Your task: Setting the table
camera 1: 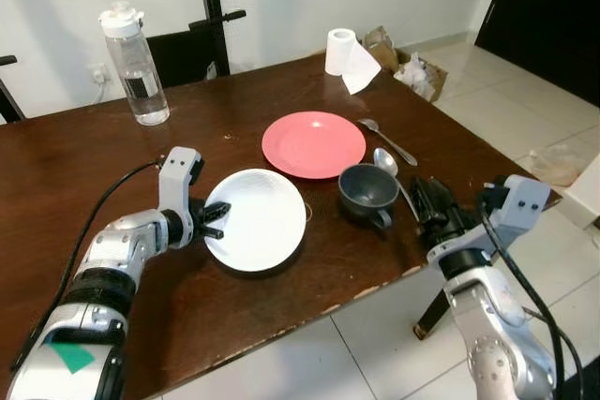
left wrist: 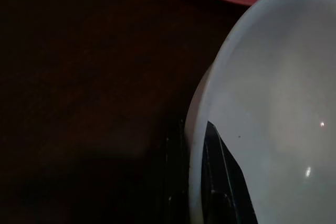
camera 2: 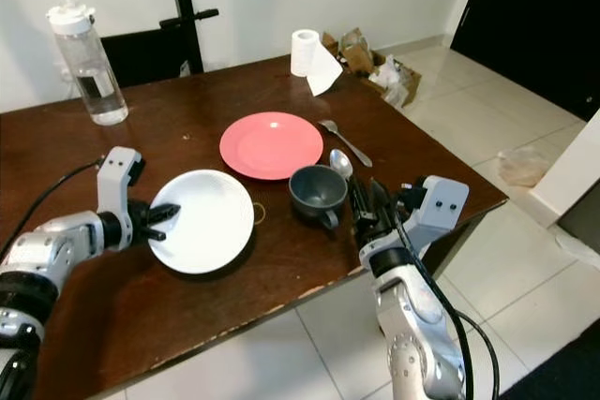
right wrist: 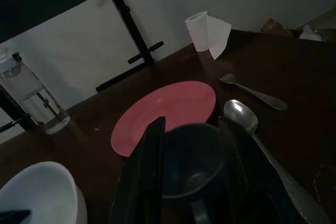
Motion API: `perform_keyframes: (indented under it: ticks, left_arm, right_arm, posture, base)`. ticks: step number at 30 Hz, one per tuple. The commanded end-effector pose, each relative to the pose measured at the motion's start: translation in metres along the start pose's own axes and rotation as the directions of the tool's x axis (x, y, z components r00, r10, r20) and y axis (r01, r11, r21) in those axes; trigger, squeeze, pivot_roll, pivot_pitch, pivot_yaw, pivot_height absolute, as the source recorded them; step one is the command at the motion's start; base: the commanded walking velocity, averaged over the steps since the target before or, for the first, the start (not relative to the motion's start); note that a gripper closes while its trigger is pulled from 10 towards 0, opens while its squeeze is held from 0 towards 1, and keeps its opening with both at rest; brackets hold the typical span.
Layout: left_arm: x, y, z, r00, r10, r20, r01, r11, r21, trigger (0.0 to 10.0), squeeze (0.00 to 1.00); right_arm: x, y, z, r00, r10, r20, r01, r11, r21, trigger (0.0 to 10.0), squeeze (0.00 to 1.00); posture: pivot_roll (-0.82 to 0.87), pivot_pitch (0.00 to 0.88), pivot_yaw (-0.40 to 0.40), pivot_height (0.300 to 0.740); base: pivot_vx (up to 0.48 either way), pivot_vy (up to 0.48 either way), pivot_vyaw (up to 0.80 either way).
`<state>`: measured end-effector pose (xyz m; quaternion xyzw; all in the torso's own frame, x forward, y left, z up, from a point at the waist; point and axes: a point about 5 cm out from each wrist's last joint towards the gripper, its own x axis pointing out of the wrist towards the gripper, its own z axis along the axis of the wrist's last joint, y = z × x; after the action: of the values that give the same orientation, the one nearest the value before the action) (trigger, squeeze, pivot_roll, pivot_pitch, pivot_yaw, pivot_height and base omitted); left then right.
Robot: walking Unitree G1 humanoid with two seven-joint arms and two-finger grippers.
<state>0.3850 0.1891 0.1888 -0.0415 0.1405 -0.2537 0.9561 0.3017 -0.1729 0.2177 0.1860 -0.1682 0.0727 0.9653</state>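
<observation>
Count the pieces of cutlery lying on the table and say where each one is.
2. A fork lies to the right of the pink plate. A spoon lies nearer the robot, just right of the dark cup. None seem hidden.

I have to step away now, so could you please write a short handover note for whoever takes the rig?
Left claw: fingers close on the near-left rim of the white bowl, one finger inside the rim.
Right claw: open, held off the table's right edge, aimed at the dark cup; holds nothing.
On the table: pink plate at centre, spoon and fork to its right, water bottle, paper roll.
Done: dishes are out.
Left: place the bowl, cup and cutlery.
</observation>
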Motion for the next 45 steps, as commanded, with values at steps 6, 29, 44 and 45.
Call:
perform_keyframes:
  ticks: [6, 29, 44, 45]
  left_arm:
    - [-0.01, -0.01, 0.018, 0.991, -0.018, 0.136, 0.027, 0.998, -0.062, 10.0, 0.0]
    - [-0.071, -0.073, 0.127, 0.698, -0.034, 0.715, -0.08, 0.989, 0.126, 10.0, 0.0]
    - [-0.077, -0.094, 0.143, 0.644, -0.081, 0.761, -0.061, 0.986, 0.156, 10.0, 0.0]
    - [-0.078, -0.093, 0.144, 0.643, -0.075, 0.762, -0.068, 0.986, 0.154, 10.0, 0.0]
  right_arm:
    - [0.002, 0.004, 0.003, 1.0, 0.013, 0.02, -0.013, 1.0, 0.004, 10.0, 0.0]
    - [0.029, 0.085, 0.043, 0.898, 0.406, 0.17, -0.379, 0.91, -0.167, 10.0, 0.0]
    - [0.035, 0.096, 0.064, 0.859, 0.461, 0.225, -0.381, 0.867, -0.322, 10.0, 0.0]
    - [0.035, 0.096, 0.065, 0.857, 0.461, 0.231, -0.378, 0.866, -0.326, 10.0, 0.03]
  posture:
    - [0.05, 0.139, 0.125, 0.74]
    - [0.04, 0.14, 0.12, 0.74]
    - [0.04, 0.138, 0.121, 0.74]
    - [0.04, 0.138, 0.121, 0.74]
  base:
    - [0.0, 0.0, 0.0]
    - [0.0, 0.0, 0.0]
    - [0.0, 0.0, 0.0]
    - [0.0, 0.0, 0.0]
